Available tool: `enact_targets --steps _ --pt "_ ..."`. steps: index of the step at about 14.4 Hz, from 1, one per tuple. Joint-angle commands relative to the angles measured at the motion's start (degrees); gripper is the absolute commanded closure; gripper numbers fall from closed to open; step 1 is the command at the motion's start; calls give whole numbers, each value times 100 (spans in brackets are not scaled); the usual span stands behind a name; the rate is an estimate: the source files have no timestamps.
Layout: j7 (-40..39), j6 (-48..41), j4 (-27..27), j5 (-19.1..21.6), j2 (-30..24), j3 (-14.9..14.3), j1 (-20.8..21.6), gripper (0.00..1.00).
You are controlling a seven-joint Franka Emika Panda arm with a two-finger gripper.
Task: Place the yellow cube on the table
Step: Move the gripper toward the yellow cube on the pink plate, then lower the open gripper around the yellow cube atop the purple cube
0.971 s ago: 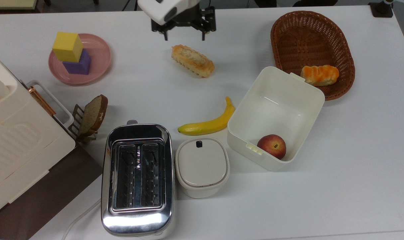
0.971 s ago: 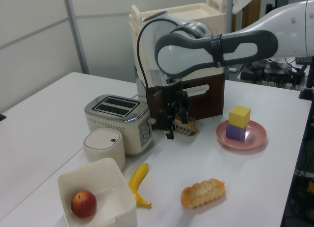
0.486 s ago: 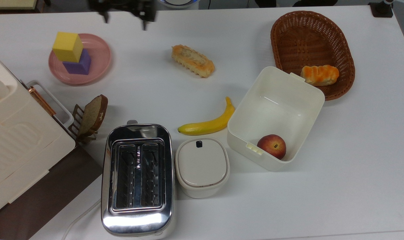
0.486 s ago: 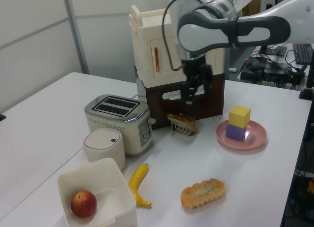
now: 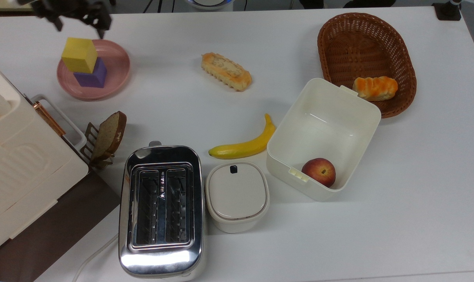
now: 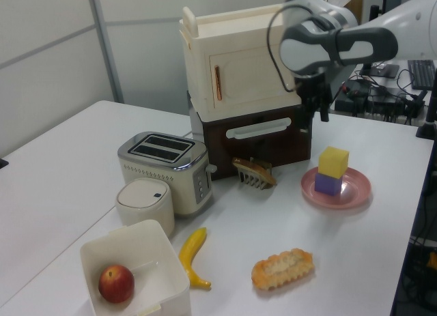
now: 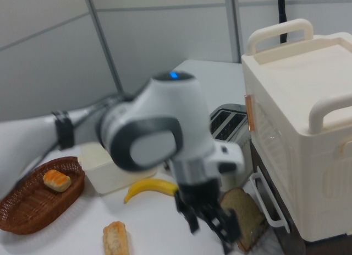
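Observation:
The yellow cube [image 5: 79, 55] [image 6: 334, 162] stands on a purple cube [image 5: 92, 75] [image 6: 328, 184], which rests on a round pink plate [image 5: 117, 66] [image 6: 354, 190] at the back left of the white table [image 5: 166, 105] in the top view. My gripper [image 5: 80, 26] [image 6: 314, 119] [image 7: 210, 228] hangs open in the air just behind and above the plate, with nothing between its fingers. It is apart from the yellow cube.
A cream cabinet [image 5: 17, 156] and a bread slice in a rack [image 5: 107, 135] sit near the plate. Further along are a toaster [image 5: 160, 211], a lidded pot [image 5: 237, 196], a banana [image 5: 244, 147], a pastry [image 5: 226, 71], a white box [image 5: 327, 98] holding a peach [image 5: 319, 171], and a wicker basket [image 5: 362, 43].
My gripper has swung from the back middle of the table to the top view's left, and now hangs by the pink plate. The cubes have not moved.

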Motion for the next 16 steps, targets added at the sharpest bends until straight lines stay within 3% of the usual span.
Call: enact_targets --steps 1,5,16 --pt "-620 1043 -576 -40 271 -568 144 0" --pt "-858 1501 -866 -49 606 -701 144 0" --pt "-814 1221 -920 39 396 -701 188 0"
